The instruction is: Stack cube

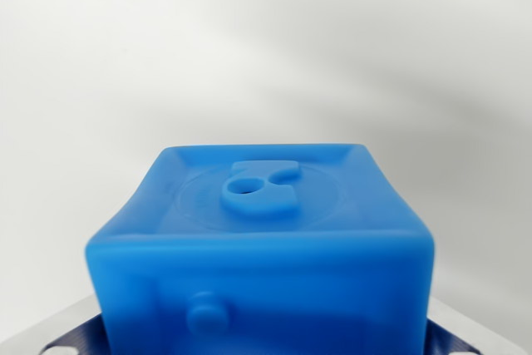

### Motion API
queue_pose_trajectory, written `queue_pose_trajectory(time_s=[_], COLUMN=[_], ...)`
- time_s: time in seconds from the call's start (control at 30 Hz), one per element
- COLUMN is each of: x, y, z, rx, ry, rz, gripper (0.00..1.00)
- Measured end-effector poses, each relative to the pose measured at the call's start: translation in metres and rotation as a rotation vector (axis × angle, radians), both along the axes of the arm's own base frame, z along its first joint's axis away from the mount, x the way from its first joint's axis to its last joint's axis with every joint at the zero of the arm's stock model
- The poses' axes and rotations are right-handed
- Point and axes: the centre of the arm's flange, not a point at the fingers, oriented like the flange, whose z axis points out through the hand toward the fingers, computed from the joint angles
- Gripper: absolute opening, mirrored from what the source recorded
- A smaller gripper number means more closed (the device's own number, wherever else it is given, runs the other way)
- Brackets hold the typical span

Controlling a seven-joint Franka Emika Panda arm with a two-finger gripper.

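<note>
Nearest thing: blue cube, filling the lower middle of the wrist view, so close that its bottom runs off the lower edge.
Cube faces: upper face shows a raised figure with a round hole inside a faint circular ring; the face toward the camera carries a small round knob at its lower left.
Cube attitude: looks square to the camera, edges level, not noticeably tilted.
Claw: only grey metal parts with dark blue pieces peek out at the lower corners, on both sides of the cube; the fingertips themselves are hidden.
Claw state: cannot tell for certain. The cube sits between those side parts, which suggests it is gripped, but no contact is visible.
Surroundings: plain white surface behind and around, softly shaded; whether it is the desk or a backdrop is unclear, and no edge or corner shows.
Key relation: cube lies directly in line with the claw, centred between its two sides. No second cube or stack base appears anywhere.
Arm pose: not visible in this view.
Judgement: the stacking target must be found before any placing move; a descent now would be blind.
</note>
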Motion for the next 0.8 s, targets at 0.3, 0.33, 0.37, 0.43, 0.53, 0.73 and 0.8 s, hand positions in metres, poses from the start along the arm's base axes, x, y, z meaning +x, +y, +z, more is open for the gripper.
queue_pose_trajectory(time_s=[0.3, 0.33, 0.37, 0.43, 0.53, 0.73, 0.8], x=[0.003, 0.003, 0.003, 0.004, 0.005, 0.007, 0.007], y=[-0.018, -0.019, -0.021, -0.025, -0.031, -0.043, -0.047], z=[0.001, 0.001, 0.001, 0.001, 0.001, 0.002, 0.002], rx=[0.000, 0.000, 0.000, 0.000, -0.001, -0.001, -0.001], ry=[0.001, 0.001, 0.001, 0.001, 0.002, 0.002, 0.002], rz=[-0.005, -0.005, -0.006, -0.007, -0.008, -0.011, -0.012], gripper=[0.00, 0.00, 0.00, 0.00, 0.00, 0.00, 0.00])
